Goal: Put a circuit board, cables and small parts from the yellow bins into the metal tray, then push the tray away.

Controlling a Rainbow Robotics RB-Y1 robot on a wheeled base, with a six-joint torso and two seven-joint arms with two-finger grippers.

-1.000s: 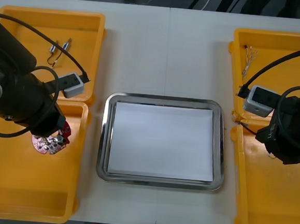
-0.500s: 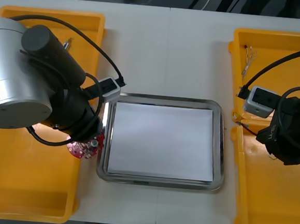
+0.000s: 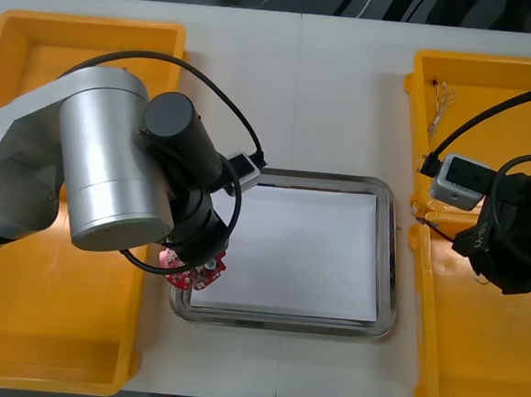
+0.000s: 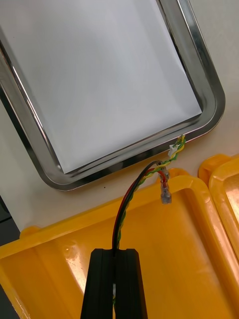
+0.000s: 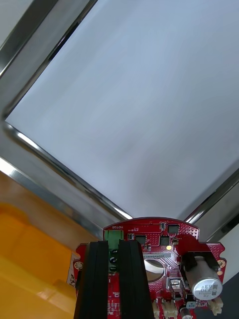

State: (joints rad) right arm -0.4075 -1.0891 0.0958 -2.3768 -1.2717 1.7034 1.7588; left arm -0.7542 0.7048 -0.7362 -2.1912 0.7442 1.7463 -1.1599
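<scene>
My left gripper (image 5: 113, 244) is shut on a round red circuit board (image 5: 164, 259), held by its green connector. In the front view the board (image 3: 191, 274) hangs over the near left corner of the metal tray (image 3: 385, 254), which is white inside. The tray's rim (image 5: 45, 149) runs just beyond the board. Over the right bins, my right gripper (image 4: 114, 251) is shut on a red and yellow cable (image 4: 130, 194). The cable's free end reaches the tray's rim (image 4: 199, 65).
Two yellow bins stand at the left (image 3: 39, 43) (image 3: 34, 327) and two at the right (image 3: 495, 88) (image 3: 473, 362). Thin wires (image 3: 439, 102) lie in the far right bin. My left arm's big silver body covers part of the left bins.
My left arm has swung right with the circuit board, from over the near left bin to the tray's near left corner. The right arm has not moved.
</scene>
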